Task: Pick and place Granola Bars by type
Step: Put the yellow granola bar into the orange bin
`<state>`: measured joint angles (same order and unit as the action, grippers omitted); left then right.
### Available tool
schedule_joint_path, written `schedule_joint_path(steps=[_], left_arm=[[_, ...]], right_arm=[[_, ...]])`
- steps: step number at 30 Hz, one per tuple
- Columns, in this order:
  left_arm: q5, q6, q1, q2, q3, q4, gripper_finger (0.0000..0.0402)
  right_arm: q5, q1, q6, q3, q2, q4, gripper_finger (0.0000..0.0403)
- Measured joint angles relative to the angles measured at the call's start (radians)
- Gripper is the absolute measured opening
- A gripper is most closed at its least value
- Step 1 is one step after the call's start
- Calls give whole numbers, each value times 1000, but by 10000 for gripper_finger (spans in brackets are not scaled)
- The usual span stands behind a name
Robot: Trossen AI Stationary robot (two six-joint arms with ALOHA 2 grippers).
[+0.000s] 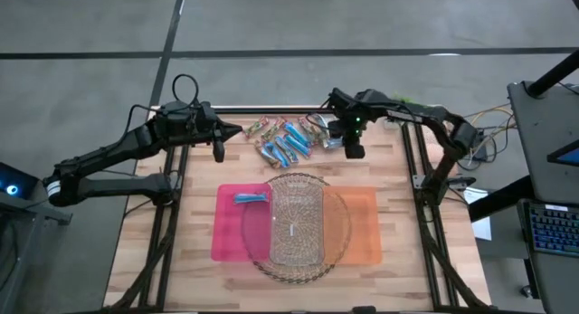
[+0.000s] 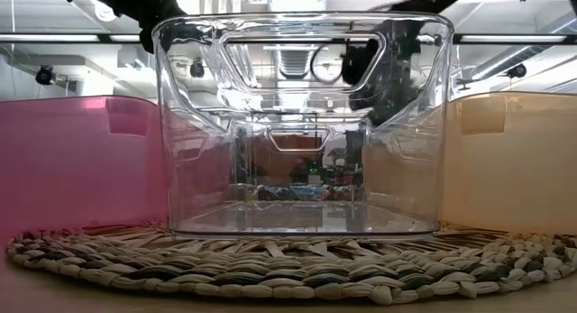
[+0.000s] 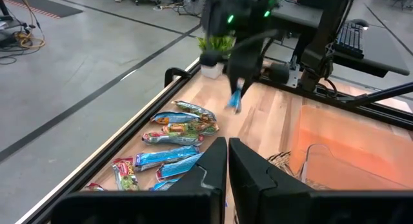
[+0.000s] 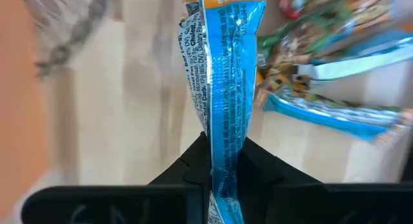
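Blue bar (image 4: 226, 75) clamped by one end in right gripper (image 4: 224, 162), dangling above table at about one o'clock. Could slip or swing out. Remaining Granola Bars (image 1: 285, 140) piled at twelve. Left gripper (image 3: 227, 161) shut, empty.

Two dark, near-black jointed arms are seen, the left arm (image 1: 109, 160) looped with a black cable near its wrist, the right arm (image 1: 425, 119) lit by a small green light, each ended by a gripper of two flat, angular black fingers (image 3: 200, 175).
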<state>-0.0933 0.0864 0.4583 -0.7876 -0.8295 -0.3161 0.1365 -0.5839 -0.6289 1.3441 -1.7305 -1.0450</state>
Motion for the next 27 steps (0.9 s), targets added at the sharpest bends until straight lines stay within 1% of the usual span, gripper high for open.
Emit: schedule_joint_path(steps=[4,9,14,20,27], left_arm=[[0,0,0,0,0,0,0],[0,0,0,0,0,0,0],[0,0,0,0,0,0,0],[0,0,0,0,0,0,0],[0,0,0,0,0,0,0]], right_arm=[[3,38,70,25,81,-41,42],[4,102,202,29,181,-54,42],[4,181,314,29,244,-86,42],[4,291,432,28,258,-131,43],[4,418,522,-14,236,-128,43]])
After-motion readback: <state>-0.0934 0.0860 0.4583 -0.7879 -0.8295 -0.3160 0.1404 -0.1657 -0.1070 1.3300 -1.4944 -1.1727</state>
